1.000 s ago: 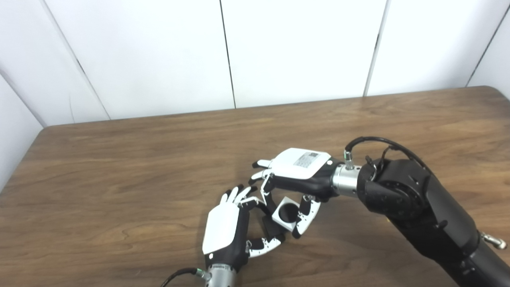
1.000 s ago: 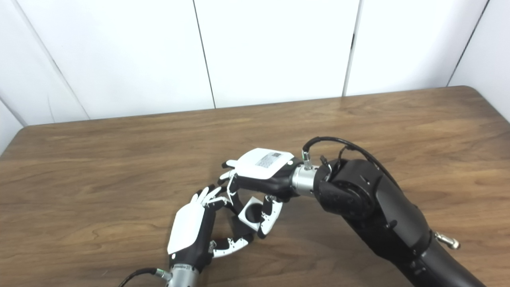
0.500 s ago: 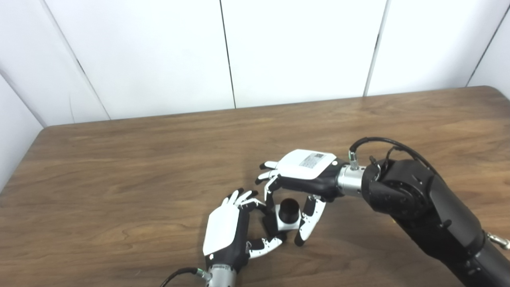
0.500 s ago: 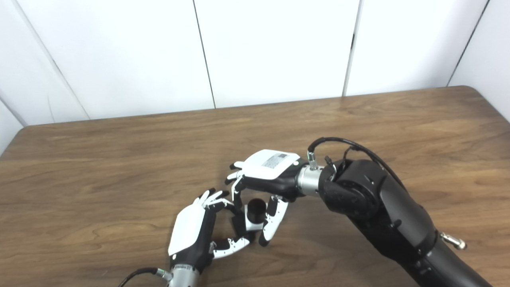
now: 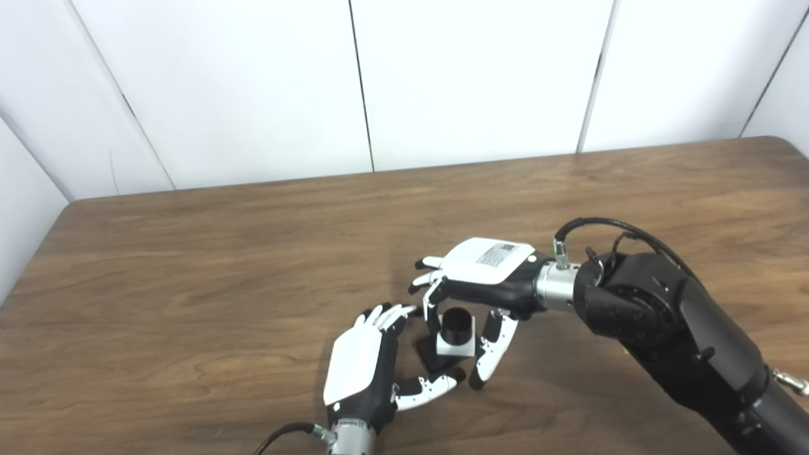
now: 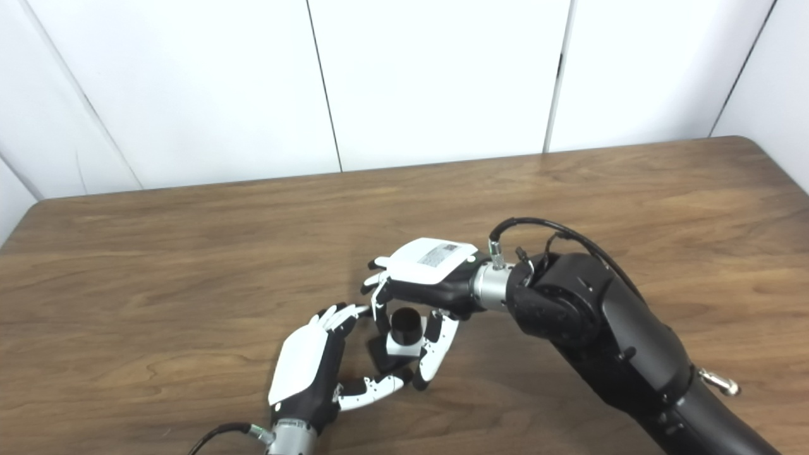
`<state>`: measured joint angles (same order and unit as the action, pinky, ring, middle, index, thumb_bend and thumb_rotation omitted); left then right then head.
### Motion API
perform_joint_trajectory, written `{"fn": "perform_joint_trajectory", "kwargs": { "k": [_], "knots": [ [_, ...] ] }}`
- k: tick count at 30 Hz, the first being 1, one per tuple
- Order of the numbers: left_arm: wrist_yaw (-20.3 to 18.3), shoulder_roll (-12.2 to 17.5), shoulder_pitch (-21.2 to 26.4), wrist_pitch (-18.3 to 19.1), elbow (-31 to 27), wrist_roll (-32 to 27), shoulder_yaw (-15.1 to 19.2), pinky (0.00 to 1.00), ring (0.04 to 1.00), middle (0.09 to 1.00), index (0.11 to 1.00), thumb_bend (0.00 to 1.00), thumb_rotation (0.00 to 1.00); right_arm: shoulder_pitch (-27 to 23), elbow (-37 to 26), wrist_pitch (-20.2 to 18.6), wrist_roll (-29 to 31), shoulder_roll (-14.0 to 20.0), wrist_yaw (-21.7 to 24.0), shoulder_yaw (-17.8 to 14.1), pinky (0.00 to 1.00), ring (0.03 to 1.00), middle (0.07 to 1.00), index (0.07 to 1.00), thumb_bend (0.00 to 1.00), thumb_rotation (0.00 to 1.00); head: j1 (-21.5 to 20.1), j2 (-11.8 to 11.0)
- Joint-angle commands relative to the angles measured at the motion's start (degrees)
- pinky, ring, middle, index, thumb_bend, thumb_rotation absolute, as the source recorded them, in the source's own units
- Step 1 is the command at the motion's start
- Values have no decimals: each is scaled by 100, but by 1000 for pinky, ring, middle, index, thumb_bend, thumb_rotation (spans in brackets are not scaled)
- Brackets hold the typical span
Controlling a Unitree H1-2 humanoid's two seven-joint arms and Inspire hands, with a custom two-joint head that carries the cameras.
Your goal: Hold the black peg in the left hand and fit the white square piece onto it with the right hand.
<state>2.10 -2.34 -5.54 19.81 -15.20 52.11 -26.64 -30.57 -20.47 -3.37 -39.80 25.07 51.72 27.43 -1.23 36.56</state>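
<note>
The black peg (image 5: pixel 456 324) stands upright on its black square base (image 5: pixel 430 359) on the table. The white square piece (image 5: pixel 456 345) sits around the peg, low on its shaft. My right hand (image 5: pixel 481 272) reaches over from the right, with fingers (image 5: pixel 432 307) and thumb (image 5: pixel 492 346) on either side of the white piece. My left hand (image 5: pixel 361 366) is just left of the base, with fingers (image 5: pixel 389 314) and thumb (image 5: pixel 426 386) spread apart and off the peg. It holds nothing.
The brown wooden table (image 5: pixel 189 284) ends at a white panelled wall behind and at a left edge (image 5: pixel 38 253). My right forearm (image 5: pixel 682 341) crosses the lower right. A cable (image 5: pixel 284 436) runs from my left wrist.
The white piece went from tilted in my right hand to down over the peg. My left hand then opened and let go of the peg base, which now rests on the table.
</note>
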Motion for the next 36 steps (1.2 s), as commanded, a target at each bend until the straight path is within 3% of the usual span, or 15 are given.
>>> {"fn": "perform_joint_trajectory", "kwargs": {
  "k": [1, 6, 15, 29, 36],
  "knots": [
    [-19, -112, -31, 41, -193, 19, 29, 943, 946, 895, 873, 868, 429, -157, -63, 117, -10, 76, -165, -130, 927, 1000, 907, 615, 977, 375, -9, 8],
    [-12, -109, -52, -2, -203, -38, 72, 928, 956, 924, 927, 904, 426, -142, -37, 101, -3, 54, -191, -153, 925, 1000, 908, 608, 981, 382, 2, 7],
    [-44, -10, -52, -23, -261, 147, 45, 996, 993, 951, 933, 922, 482, -179, -67, -108, 139, -4, -204, -380, 945, 1000, 913, 617, 971, 366, 46, -3],
    [-176, 22, -58, -94, -388, 21, 167, 1000, 1000, 973, 936, 947, 523, -249, -154, -627, 685, -54, -349, -1129, 924, 1000, 924, 719, 963, 373, 37, -50],
    [-241, 233, -87, -185, -484, -10, 296, 1000, 1000, 997, 996, 906, 623, -140, -256, -771, 795, 134, -521, -1407, 898, 1000, 942, 816, 960, 423, 10, -154]
  ]
}}
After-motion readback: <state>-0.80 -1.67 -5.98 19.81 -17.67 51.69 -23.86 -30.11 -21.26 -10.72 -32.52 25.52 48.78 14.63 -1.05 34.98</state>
